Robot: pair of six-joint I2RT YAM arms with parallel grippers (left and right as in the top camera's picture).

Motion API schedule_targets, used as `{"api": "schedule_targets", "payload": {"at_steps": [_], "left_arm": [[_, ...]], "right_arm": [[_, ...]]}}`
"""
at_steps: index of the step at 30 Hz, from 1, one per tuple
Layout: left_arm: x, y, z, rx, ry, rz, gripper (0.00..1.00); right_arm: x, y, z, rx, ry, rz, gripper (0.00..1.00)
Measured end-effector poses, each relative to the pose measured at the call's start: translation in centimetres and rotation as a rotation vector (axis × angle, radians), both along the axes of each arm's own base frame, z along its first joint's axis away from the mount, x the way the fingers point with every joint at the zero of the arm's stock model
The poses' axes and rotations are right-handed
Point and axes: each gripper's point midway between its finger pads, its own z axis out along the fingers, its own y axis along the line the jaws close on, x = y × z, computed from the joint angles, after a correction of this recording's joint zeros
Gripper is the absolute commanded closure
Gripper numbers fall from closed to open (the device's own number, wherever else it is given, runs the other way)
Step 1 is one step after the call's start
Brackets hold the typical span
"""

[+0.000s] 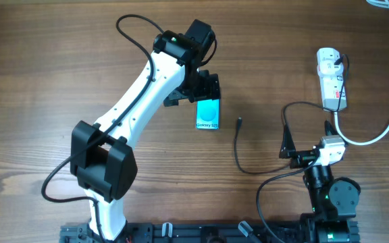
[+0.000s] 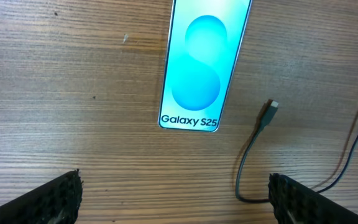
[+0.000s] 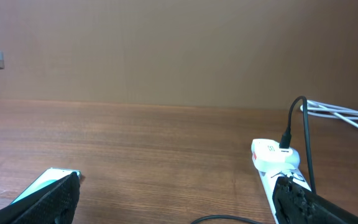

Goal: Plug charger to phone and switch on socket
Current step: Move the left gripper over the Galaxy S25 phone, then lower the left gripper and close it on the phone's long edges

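Charger [image 2: 271,109] tip lies unplugged beside phone [image 2: 197,68]; left tool [image 2: 176,196] and right tool [image 3: 176,202] gape empty; socket [image 1: 331,81] seemingly unswitched.

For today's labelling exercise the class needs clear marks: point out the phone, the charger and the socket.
phone [image 2: 201,68], left wrist view, middle of the cyan screen.
charger [image 2: 269,112], left wrist view, the connector tip.
socket [image 1: 331,81], overhead view, middle of the white body.

Wood-grain table [image 1: 32,54], plain brown wall [image 3: 166,50] behind it
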Motion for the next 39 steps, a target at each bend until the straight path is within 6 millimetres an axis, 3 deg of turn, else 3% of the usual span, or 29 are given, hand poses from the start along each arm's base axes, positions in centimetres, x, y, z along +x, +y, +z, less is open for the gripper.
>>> {"api": "schedule_targets", "payload": {"at_steps": [15,39], "left_arm": [[-1.6,-0.4,-3.0,0.033,0.054,-0.029,0.00],[-0.9,-3.3,-2.8,-0.019,-0.015,-0.001,0.00]], "right_arm": [[0.0,0.0,0.0,0.000,0.000,0.000,0.00],[0.0,0.0,0.0,0.000,0.000,0.000,0.00]]}}
